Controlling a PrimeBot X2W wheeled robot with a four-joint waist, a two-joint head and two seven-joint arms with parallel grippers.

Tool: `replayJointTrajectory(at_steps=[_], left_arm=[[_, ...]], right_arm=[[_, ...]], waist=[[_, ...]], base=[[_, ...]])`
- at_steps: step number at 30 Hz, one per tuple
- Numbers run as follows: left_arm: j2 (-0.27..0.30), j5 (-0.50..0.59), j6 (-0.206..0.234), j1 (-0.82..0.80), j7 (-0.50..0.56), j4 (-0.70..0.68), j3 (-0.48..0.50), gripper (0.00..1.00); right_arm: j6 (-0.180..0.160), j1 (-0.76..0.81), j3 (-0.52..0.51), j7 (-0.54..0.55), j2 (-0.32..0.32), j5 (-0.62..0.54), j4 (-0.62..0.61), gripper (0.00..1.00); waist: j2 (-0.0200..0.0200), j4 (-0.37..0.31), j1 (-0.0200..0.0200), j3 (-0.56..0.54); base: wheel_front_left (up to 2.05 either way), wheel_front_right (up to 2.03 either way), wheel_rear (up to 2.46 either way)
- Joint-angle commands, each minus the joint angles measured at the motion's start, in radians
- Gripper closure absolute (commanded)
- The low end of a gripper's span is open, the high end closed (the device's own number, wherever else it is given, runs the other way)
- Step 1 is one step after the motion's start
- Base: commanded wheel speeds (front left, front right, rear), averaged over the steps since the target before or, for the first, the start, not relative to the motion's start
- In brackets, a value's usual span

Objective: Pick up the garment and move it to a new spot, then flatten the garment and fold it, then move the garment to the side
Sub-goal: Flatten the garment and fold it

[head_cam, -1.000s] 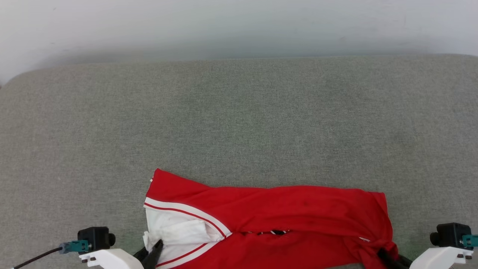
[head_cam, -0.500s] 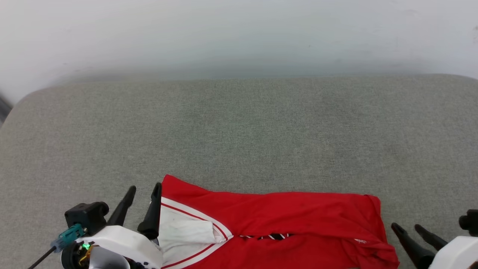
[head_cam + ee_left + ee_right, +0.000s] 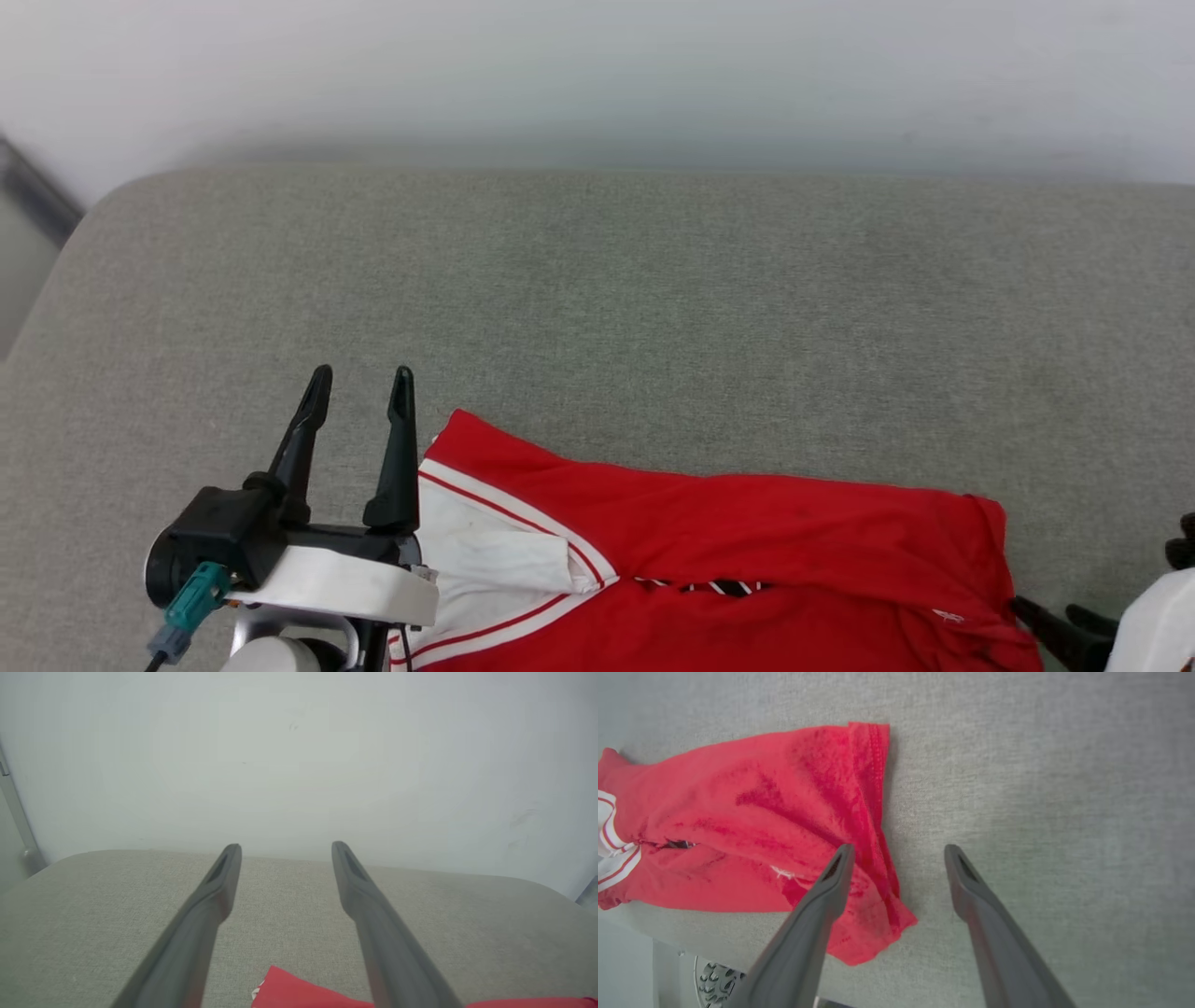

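One jersey (image 3: 766, 541) lies at near table (image 3: 597, 280) edge, long axis left-right, white sleeve end left. Left gripper (image 3: 362, 397) fingers apart, empty; right gripper (image 3: 899, 856) likewise.

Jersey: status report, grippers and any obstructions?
Left gripper open, empty, beside the jersey at its white sleeve. Right gripper open, empty, at the other end. Jersey lying rumpled on grey cushion. No obstruction seen.

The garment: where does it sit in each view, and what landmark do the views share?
Head view: garment along the bottom edge, middle to right.
Left wrist view: its red corner at the bottom edge, middle.
Right wrist view: left half, crumpled hem towards the centre.
Shared landmark: the grey cushion beneath it.
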Motion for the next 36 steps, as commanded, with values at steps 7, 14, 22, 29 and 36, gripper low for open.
replayJointTrajectory(at_steps=[7, 14, 22, 29, 36], left_arm=[[-0.022, 0.043, -0.014, -0.035, -0.006, -0.010, -0.025, 0.00], [-0.026, 0.052, -0.015, -0.040, -0.007, -0.003, -0.031, 0.00], [-0.016, 0.047, -0.008, -0.023, -0.002, 0.016, -0.030, 0.00], [-0.009, 0.042, 0.004, -0.007, 0.003, 0.022, -0.023, 0.00], [0.001, 0.040, 0.013, 0.004, 0.010, 0.015, -0.020, 0.00]], right_arm=[[0.000, -0.041, 0.050, 0.021, 0.024, 0.015, 0.099, 0.00], [0.001, -0.053, 0.158, 0.050, 0.066, 0.076, 0.217, 0.64], [0.000, -0.097, 0.187, 0.000, -0.009, 0.097, 0.168, 1.00], [0.000, -0.129, 0.193, -0.038, -0.058, 0.108, 0.124, 1.00], [0.000, -0.132, 0.098, -0.033, -0.081, 0.100, 0.137, 1.00]], waist=[[-0.0001, 0.051, -0.0001, 0.053], [-0.0001, 0.056, -0.0001, 0.068], [-0.0001, 0.028, -0.0001, 0.045], [-0.0001, -0.014, -0.0001, 0.016], [-0.0001, -0.056, -0.0001, 0.010]], base=[[0.00, 0.00, 0.00], [0.00, 0.00, 0.00], [0.00, 0.00, 0.00], [0.00, 0.00, 0.00], [0.00, 0.00, 0.00]])
